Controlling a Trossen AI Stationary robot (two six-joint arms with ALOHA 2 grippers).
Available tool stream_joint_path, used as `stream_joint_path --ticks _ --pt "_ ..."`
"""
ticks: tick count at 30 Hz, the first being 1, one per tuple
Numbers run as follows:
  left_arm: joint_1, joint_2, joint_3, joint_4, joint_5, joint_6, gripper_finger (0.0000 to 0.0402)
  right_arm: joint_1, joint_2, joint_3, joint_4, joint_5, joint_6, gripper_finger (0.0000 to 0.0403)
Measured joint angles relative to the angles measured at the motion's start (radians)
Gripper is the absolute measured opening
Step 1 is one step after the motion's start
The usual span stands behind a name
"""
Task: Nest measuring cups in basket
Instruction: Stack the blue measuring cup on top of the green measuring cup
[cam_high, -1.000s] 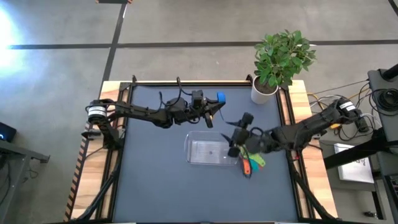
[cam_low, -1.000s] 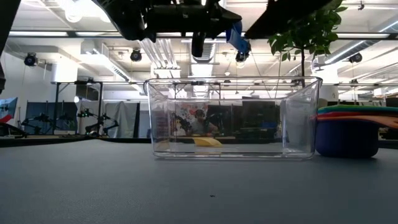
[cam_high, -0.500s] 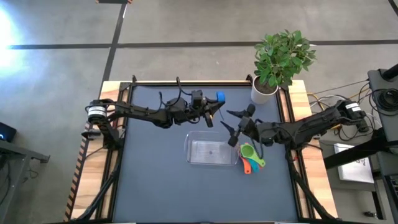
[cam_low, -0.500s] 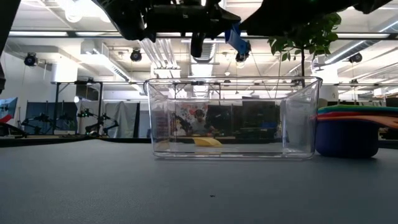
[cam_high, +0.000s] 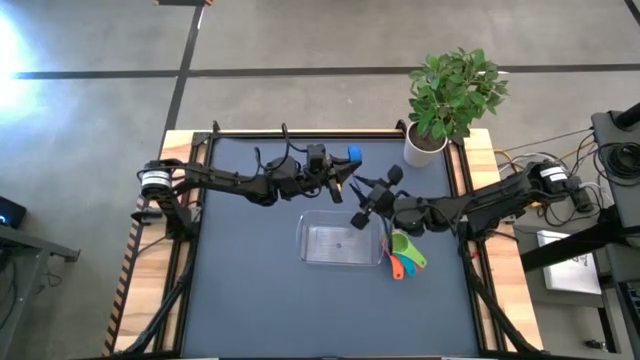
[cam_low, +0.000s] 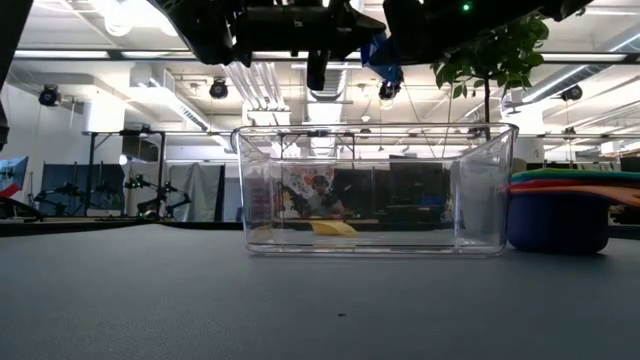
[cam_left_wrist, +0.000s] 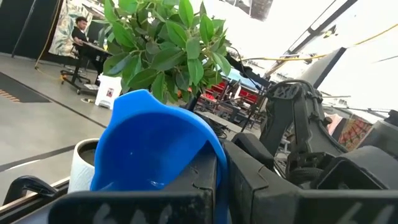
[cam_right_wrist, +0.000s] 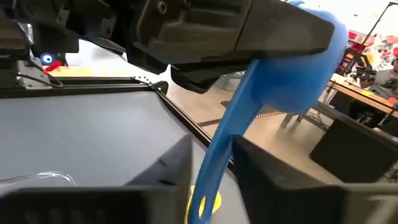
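Note:
The blue measuring cup (cam_high: 354, 155) hangs in the air above the table's far middle, held by my left gripper (cam_high: 340, 172), which is shut on it. My right gripper (cam_high: 360, 203) is open just beside it. In the right wrist view its two fingers (cam_right_wrist: 171, 168) stand on either side of the cup's flat handle (cam_right_wrist: 219, 149); I cannot tell whether they touch it. The clear basket (cam_high: 340, 243) sits on the mat below. The other cups (cam_high: 404, 255) lie stacked at its right end, green on top, with orange and teal handles sticking out. My left gripper holds the blue cup by its bowl (cam_left_wrist: 186, 155), near the rim, pinched at the fingers' free ends. The cup is lifted clear of the table. Its handle (cam_right_wrist: 236, 118) slants downward, free of the left fingers.
A white pot with a green plant (cam_high: 428, 145) stands at the table's far right corner, close to both arms. In the low view the basket (cam_low: 370, 190) has the stacked cups (cam_low: 560, 210) at its right. The mat's left and near parts are bare.
My right gripper has risen from the stacked cups beside the basket and moved toward the far left, up to the blue cup, so that its fingers now flank the cup's handle. The left arm and the blue cup have kept still.

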Motion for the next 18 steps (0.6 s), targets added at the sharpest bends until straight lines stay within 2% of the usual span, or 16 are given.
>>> stream_joint_path --ticks 4,8,11,18 --pt "0.000 -0.001 0.000 0.003 -0.012 -0.004 0.0000 0.000 -0.007 0.001 -0.010 0.015 0.020 0.0023" --pt "0.000 -0.002 0.000 0.001 -0.013 -0.010 0.0001 0.000 -0.030 0.002 -0.054 0.034 0.055 0.0011" --pt "0.000 -0.002 0.000 0.000 -0.008 -0.009 0.0017 0.000 -0.063 0.002 -0.118 0.029 0.096 0.0009" --pt "-0.001 -0.004 0.000 -0.009 0.052 0.027 0.0109 0.003 -0.193 0.002 -0.338 0.025 0.253 0.0007"
